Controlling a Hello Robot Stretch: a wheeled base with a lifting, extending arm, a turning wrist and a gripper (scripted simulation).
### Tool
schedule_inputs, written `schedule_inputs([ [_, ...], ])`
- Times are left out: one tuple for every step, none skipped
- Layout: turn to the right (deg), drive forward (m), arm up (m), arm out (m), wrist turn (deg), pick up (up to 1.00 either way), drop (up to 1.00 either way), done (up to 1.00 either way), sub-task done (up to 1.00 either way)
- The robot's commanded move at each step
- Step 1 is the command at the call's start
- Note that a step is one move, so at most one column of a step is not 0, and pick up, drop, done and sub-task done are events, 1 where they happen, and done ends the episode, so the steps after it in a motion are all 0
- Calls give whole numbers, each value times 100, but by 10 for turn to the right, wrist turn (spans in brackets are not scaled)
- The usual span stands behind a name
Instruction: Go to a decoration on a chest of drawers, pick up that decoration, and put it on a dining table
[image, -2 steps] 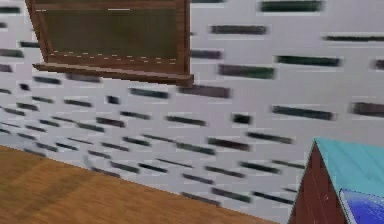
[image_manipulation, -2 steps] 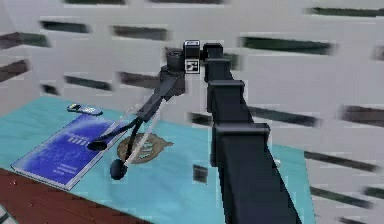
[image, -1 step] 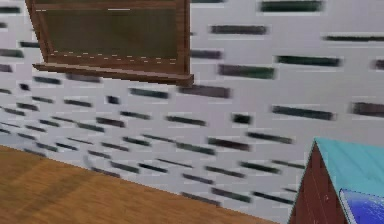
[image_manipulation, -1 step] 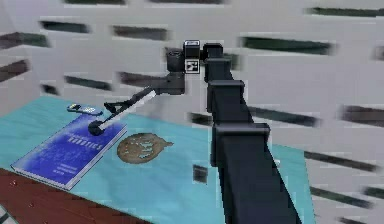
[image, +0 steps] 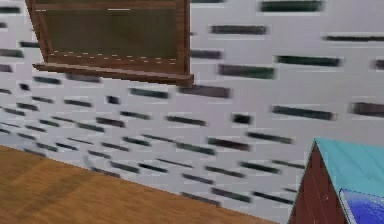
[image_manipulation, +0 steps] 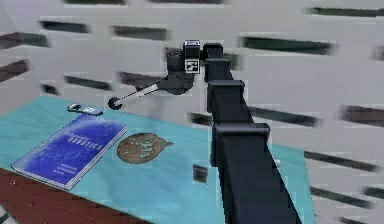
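The brown roundish decoration (image_manipulation: 143, 148) lies flat on the turquoise top of the chest of drawers (image_manipulation: 40, 120). In the arm side view it sits below the gripper (image_manipulation: 114, 101), a little to the right of the fingertips and apart from them. The two thin fingers (image_manipulation: 140, 93) slant down and to the left from the gripper's dark body, ending near the far edge of the top, where it meets the wall. Just beyond the fingertips to the left lies a small pale thing (image_manipulation: 80, 109), and the gripper holds nothing. A blue book (image_manipulation: 70, 152) lies flat below and to the left of the gripper, just beside the decoration. To the gripper's right stand the two white squares (image_manipulation: 191, 64) with black marks, and from them the dark arm (image_manipulation: 240, 150) runs down to the bottom edge. A small dark thing (image_manipulation: 200, 172) sits on the top close against the arm. Behind the gripper rises a white brick wall (image_manipulation: 300, 80) with dark bricks. In the forward view the same wall carries a wood-framed window (image: 110, 40) at upper left, a wooden floor (image: 60, 190) lies at lower left, and the corner of the chest with the book shows at lower right.
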Motion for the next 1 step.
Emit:
schedule_inputs([
  [0,0,-28,0,0,0,0,0,0],
])
